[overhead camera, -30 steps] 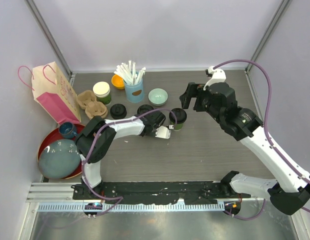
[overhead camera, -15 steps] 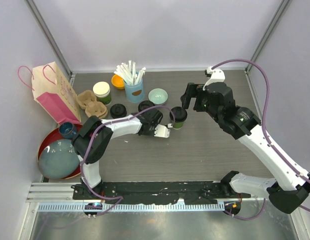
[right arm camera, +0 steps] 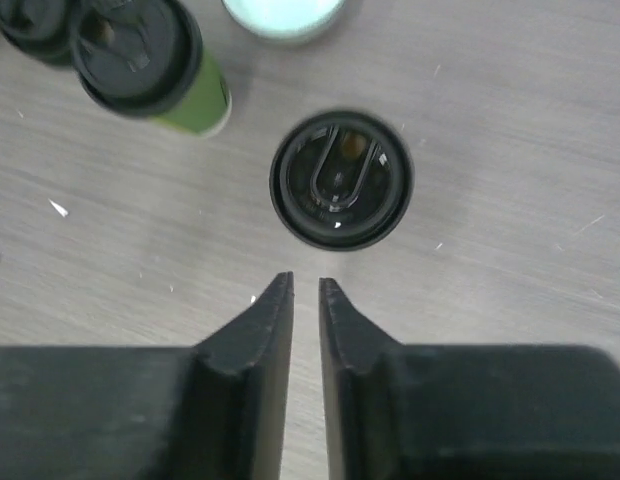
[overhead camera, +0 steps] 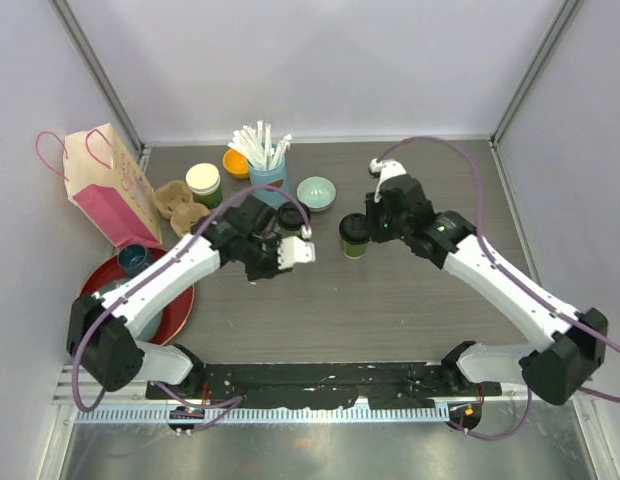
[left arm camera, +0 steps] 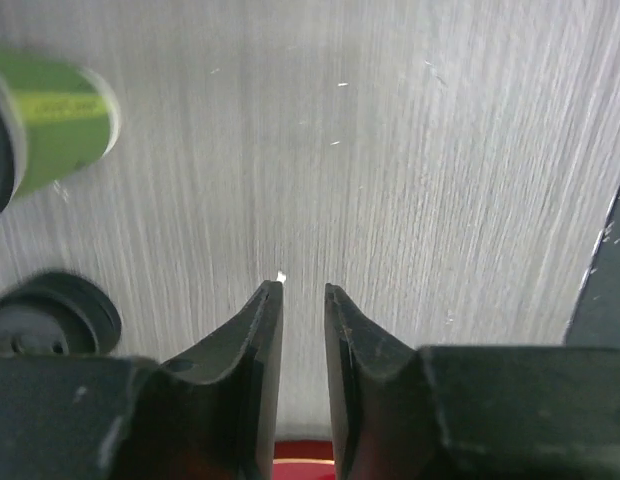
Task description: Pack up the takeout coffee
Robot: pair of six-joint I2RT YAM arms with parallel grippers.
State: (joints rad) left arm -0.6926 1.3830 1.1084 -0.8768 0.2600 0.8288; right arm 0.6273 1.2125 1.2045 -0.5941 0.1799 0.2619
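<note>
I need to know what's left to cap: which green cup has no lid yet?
The green cup at the back left, beside the cardboard carrier; its top shows cream-white. The centre cup by the right end effector wears a black lid.

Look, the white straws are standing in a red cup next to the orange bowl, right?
Not red: the cup holding the white straws is blue. It does stand next to the orange bowl; the top external view shows it.
</note>
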